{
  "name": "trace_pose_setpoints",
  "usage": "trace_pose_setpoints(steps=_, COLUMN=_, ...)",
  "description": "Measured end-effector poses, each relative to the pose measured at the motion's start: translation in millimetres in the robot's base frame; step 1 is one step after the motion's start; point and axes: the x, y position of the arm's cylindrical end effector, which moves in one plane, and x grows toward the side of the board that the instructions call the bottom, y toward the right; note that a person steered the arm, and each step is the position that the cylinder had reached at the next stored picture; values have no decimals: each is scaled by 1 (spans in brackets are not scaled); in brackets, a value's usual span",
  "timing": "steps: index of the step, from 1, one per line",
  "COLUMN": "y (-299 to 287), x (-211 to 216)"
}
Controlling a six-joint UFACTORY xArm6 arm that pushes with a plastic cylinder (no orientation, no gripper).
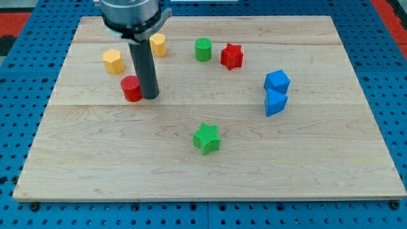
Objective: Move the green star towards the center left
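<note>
The green star [206, 138] lies on the tabletop [318, 165], a little near of centre, well apart from everything else. My tip [150, 97] rests far to its left, just beside the right of a red cylinder [131, 88]; the rod has no gripper. Farther back sit a yellow hexagonal block [113, 61] and a yellow cylinder [158, 44]. A green cylinder [203, 49] and red star [231, 56] stand near each other. Two blue blocks [276, 81] [275, 102] touch at the right.
</note>
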Motion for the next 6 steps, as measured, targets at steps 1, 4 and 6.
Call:
trace_pose_setpoints(steps=1, y=71, x=17)
trace_pose_setpoints(steps=4, y=122, x=112)
trace_pose_setpoints(steps=6, y=57, x=69)
